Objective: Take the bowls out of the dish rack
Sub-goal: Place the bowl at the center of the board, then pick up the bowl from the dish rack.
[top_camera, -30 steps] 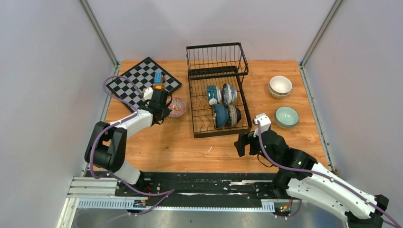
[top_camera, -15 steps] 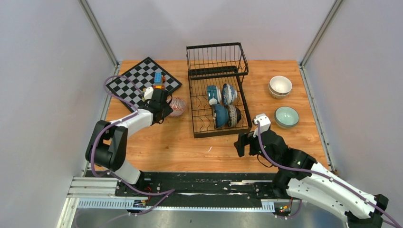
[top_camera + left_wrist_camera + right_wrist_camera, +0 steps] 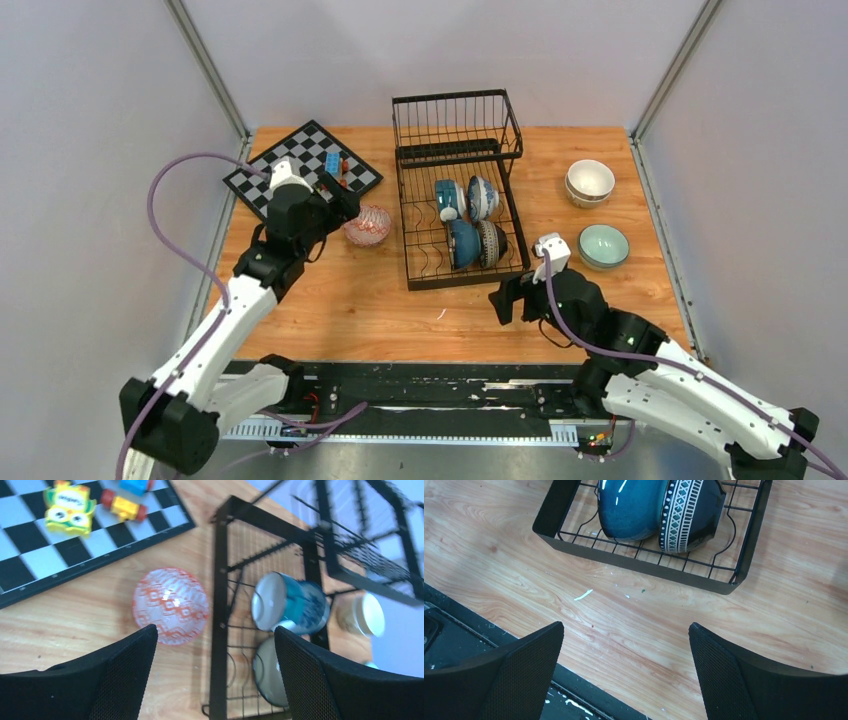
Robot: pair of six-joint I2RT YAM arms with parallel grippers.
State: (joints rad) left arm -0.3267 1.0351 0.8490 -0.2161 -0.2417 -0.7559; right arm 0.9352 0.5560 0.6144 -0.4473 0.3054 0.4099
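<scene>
**Progress: roughly half the bowls out**

Dish rack (image 3: 466, 282) at mid-tabletop, far side. Four bowls are on edge between its wires: teal-and-white bowl (image 3: 449, 198) and blue-white patterned bowl (image 3: 483, 196) in the rear row, dark blue bowl (image 3: 462, 243) and brown banded bowl (image 3: 492, 242) in the front row, each pair touching.

Already on the tabletop (image 3: 350, 300): red-pink patterned bowl (image 3: 367, 225), upright, just left of the rack and near the chessboard (image 3: 300, 158) with its toy blocks (image 3: 70, 501). To the right of the rack are a cream bowl stack (image 3: 590, 182), apparently two deep, and a mint bowl (image 3: 604, 245), nearer the arms.

Left hand (image 3: 214, 635) has its fingers spread wide and holds nothing. It hangs above and to the left of the red-pink bowl, short of the rack's left rail, without touching either.

Right hand (image 3: 626, 629) is likewise wide open and empty. It sits over bare wood just short of the rack's near corner, with the two front bowls straight ahead of it.

Judgement: about four are out and four are left. The front pair looks like the easiest next pick for the right hand.
</scene>
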